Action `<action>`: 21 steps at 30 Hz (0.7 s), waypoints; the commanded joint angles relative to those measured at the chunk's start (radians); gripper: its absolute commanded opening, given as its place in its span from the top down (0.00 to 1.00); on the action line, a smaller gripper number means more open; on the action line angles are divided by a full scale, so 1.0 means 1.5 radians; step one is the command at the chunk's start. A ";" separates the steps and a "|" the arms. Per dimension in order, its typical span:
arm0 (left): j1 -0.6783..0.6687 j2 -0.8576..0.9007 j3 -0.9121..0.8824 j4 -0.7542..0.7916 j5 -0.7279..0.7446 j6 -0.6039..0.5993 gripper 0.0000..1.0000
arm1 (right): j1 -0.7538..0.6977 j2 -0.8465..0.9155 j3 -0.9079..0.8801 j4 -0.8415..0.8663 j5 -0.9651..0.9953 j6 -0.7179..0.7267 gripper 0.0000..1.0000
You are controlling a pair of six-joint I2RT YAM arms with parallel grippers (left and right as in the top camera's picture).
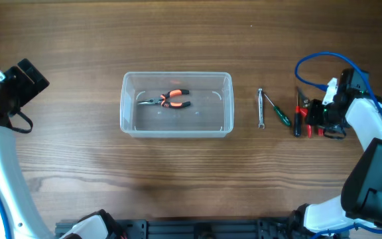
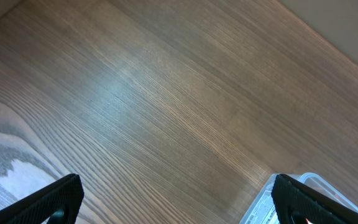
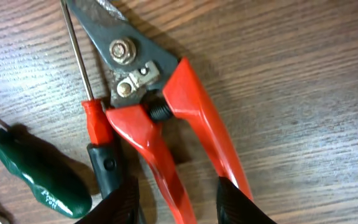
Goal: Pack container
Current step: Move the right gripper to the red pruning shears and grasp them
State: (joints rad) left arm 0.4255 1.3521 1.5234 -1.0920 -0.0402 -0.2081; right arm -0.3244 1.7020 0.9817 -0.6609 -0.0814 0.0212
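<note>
**A:** How far along?

**B:** Early. The container [image 1: 124,106] sits mid-table with one tool packed in it, the orange-handled pliers [image 1: 171,99]. Four more lie on the table [image 1: 178,40] at the container's 3 o'clock: a wrench [image 1: 260,107], a green screwdriver [image 1: 282,118], a red-and-black screwdriver [image 3: 97,127] and red-handled cutters [image 3: 194,118].

**A:** Grippers?

**B:** The right gripper [image 3: 179,205] hangs low over the cutters. Its fingers are spread either side of the red handles and, as far as I can tell, not pinching yet. The left gripper [image 2: 176,199] is off at the container's 9 o'clock, fingers wide apart, nothing between them.

**A:** What differs between views?

**B:** Overhead gives the tool count and layout, but the right gripper half covers the cutters there. The right wrist shows them up close, with the pivot bolt, the spring, and the screwdriver shaft just beside the blades. It shows no container. The left wrist shows bare wood, with one container corner at 5 o'clock.
</note>
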 commanded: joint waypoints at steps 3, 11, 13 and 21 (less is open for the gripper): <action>0.003 0.002 0.001 0.002 -0.004 -0.006 0.00 | 0.005 0.013 -0.018 0.013 0.009 0.002 0.63; 0.003 0.002 0.001 0.002 -0.004 -0.006 0.00 | 0.008 0.075 -0.018 0.015 0.009 -0.051 0.56; 0.003 0.002 0.001 0.002 -0.004 -0.006 0.00 | 0.008 0.089 -0.018 0.015 0.009 -0.051 0.69; 0.003 0.002 0.001 0.002 -0.004 -0.006 0.00 | 0.008 0.088 0.014 0.005 -0.050 -0.024 0.96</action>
State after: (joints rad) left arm 0.4255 1.3521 1.5234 -1.0920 -0.0402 -0.2081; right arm -0.3180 1.7824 0.9848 -0.6399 -0.0738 -0.0380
